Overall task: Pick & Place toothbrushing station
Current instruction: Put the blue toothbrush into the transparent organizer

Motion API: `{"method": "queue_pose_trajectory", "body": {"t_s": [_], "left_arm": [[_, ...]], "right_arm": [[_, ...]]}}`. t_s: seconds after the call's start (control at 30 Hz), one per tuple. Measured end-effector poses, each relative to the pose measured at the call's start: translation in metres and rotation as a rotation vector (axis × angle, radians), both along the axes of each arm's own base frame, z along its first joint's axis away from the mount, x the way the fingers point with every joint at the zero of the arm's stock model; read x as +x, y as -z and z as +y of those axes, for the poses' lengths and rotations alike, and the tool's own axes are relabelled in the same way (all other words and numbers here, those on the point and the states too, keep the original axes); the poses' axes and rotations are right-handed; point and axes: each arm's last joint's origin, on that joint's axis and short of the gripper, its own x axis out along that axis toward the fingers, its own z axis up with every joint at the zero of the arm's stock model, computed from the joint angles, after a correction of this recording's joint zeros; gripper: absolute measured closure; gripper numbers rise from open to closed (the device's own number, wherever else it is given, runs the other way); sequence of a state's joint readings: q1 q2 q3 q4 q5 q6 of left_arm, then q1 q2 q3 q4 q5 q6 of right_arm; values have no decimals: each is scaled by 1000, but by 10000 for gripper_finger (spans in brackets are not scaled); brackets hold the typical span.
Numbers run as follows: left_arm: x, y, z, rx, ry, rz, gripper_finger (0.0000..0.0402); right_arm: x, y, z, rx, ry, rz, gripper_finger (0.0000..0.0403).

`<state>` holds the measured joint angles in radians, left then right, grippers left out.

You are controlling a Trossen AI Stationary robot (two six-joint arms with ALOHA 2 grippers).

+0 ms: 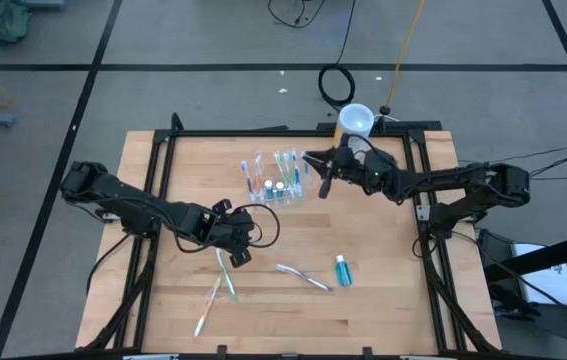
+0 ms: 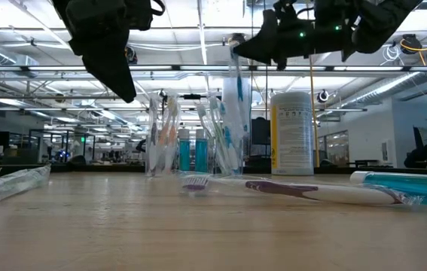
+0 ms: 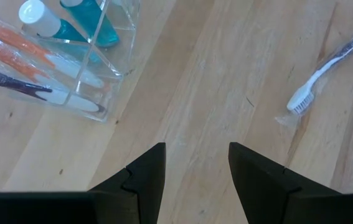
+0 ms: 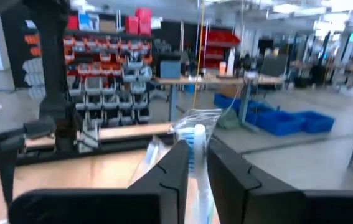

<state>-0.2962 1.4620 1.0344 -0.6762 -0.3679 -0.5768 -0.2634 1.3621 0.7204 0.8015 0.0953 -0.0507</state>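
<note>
The wooden surface (image 1: 363,310) filled the middle of the high view, its near edge partly cut off by the frame. On it, toward twelve o'clock from centre, stood the clear holder (image 1: 274,180), its compartments packed with toothbrushes and teal tubes; through the clear walls the separate items were hard to tell apart. At about one o'clock, near the far edge, stood the white canister (image 1: 355,121), seen from its top and part of its side in the high view.

The left arm reached in from nine o'clock, and the left end effector (image 1: 240,243) hovered above bare wood at about seven o'clock of the holder, its fingers (image 3: 145,174) spread apart with nothing between them. The right arm came in from three o'clock; the right end effector (image 1: 317,166) sat just beside the holder's three o'clock side, raised off the surface, its fingers closed on a wrapped toothbrush (image 4: 199,155) that stood upright between them. The brush's lower part hung below the fingers.

Loose on the wood lay a teal toothpaste tube (image 1: 343,269) at about five o'clock, a purple-handled toothbrush (image 1: 302,276) just beside it, and two more wrapped brushes (image 1: 215,290) at seven o'clock, partly hidden under the left end effector.
</note>
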Motion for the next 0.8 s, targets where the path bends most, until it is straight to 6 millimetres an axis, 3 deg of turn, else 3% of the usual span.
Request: {"method": "queue_pose_trajectory", "body": {"t_s": [0.3, 0.7, 0.8], "left_arm": [[0, 0, 0, 4, 6, 2, 220], [0, 0, 0, -2, -3, -2, 220], [0, 0, 0, -3, -3, -4, 220]], "right_arm": [[1, -3, 3, -59, -94, -8, 380], [14, 34, -1, 26, -25, 162, 402], [16, 28, -1, -17, -23, 84, 403]]}}
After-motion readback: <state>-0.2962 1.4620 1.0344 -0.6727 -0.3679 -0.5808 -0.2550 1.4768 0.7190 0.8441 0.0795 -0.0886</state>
